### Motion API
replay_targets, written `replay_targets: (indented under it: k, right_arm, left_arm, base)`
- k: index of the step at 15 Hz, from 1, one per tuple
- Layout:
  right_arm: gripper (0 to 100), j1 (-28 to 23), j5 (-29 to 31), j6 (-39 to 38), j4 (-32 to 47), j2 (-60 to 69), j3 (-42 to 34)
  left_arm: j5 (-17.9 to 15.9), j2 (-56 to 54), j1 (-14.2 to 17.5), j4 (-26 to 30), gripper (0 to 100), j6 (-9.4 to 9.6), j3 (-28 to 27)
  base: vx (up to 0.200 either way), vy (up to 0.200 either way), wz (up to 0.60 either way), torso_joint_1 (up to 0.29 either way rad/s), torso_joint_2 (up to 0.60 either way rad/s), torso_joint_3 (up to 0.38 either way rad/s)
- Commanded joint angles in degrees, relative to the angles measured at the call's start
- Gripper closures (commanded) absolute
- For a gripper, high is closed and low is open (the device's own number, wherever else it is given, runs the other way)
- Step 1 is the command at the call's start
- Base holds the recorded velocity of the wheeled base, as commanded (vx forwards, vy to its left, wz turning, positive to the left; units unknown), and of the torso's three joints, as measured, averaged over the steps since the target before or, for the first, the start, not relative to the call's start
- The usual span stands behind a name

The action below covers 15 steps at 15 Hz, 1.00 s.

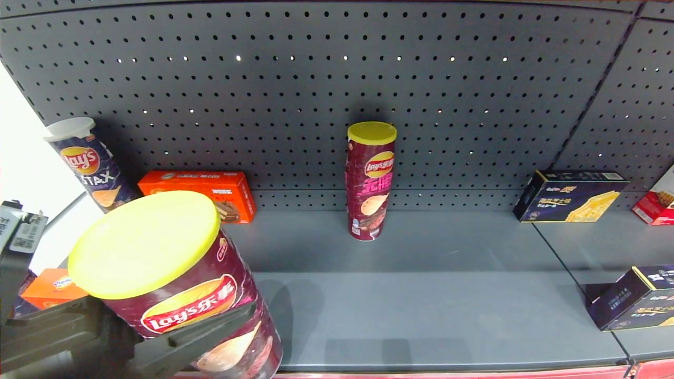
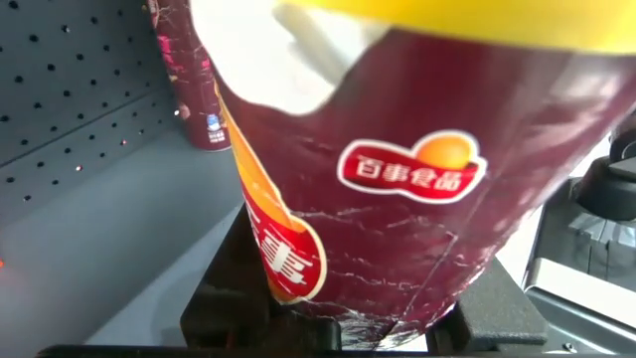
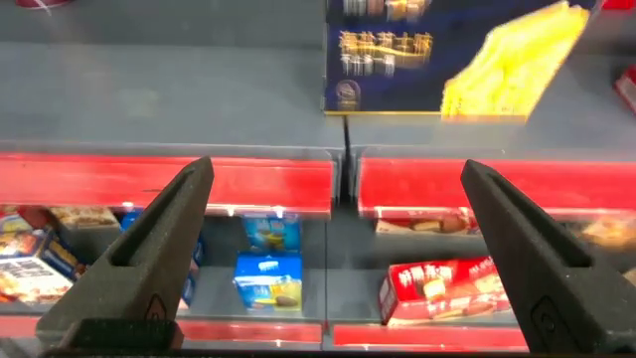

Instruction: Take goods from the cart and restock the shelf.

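Step, as I read it: carry-to-place. Left pincer (image 1: 174,337) is clenched on the can (image 1: 174,284), gripping around the middle of the body, lid up. The can sits at 7 o'clock in head view, over the front-left edge of the shelf (image 1: 421,295). Can't tell if its base touches the deck. Right pincer (image 3: 338,268) is released, nothing between its fingers, and it faces the shelf's red front rails.

Next move probably calls for pushing in toward 12 o'clock and setting the can down flat on the bare deck beside the twin can (image 1: 370,181), which stands upright near the pegboard (image 1: 316,79). Keep it vertical: tall narrow tube, likely tips easily.

Materials and shapes:
- can: cardboard-looking cylinder, glossy maroon wrap, soft yellow plastic lid; the wrap looks creased near the grip in the left wrist view (image 2: 397,199)
- blue can (image 1: 92,166) at 10 o'clock, white lid, leaning
- orange box (image 1: 200,195) next to it, flat carton
- navy boxes at 2 o'clock (image 1: 571,196) and 4 o'clock (image 1: 632,297), rectangular cartons
- shelf: matte grey painted metal, perforated back
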<state>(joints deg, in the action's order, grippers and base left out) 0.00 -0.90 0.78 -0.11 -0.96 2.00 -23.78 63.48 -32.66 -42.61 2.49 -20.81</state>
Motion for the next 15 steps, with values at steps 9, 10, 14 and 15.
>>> replay_targets:
  k: [9,10,14,15]
  right_arm:
    - [0,15.91,-11.14,2.82,-1.65,-36.92,26.83]
    - [0,16.88,-11.14,2.74,-2.35,-38.59,27.53]
    - [0,22.06,-11.05,8.71,-10.88,-55.20,32.10]
    - [0,22.50,-11.05,11.61,-15.01,-61.09,33.77]
  left_arm:
    - [0.49,1.83,0.67,0.15,100,-0.20,-1.69]
    - [0.40,1.83,1.11,0.15,100,-0.29,-1.78]
    - [0.14,2.88,1.28,0.07,100,-0.47,-2.22]
    - [-0.03,3.76,1.37,0.07,100,-0.47,-2.48]
  base:
    - [0.000,0.000,0.00,0.000,0.00,0.000]
    - [0.000,0.000,0.00,0.000,0.00,0.000]
    - [0.000,0.000,0.00,0.000,0.00,0.000]
    - [0.000,0.000,0.00,0.000,0.00,0.000]
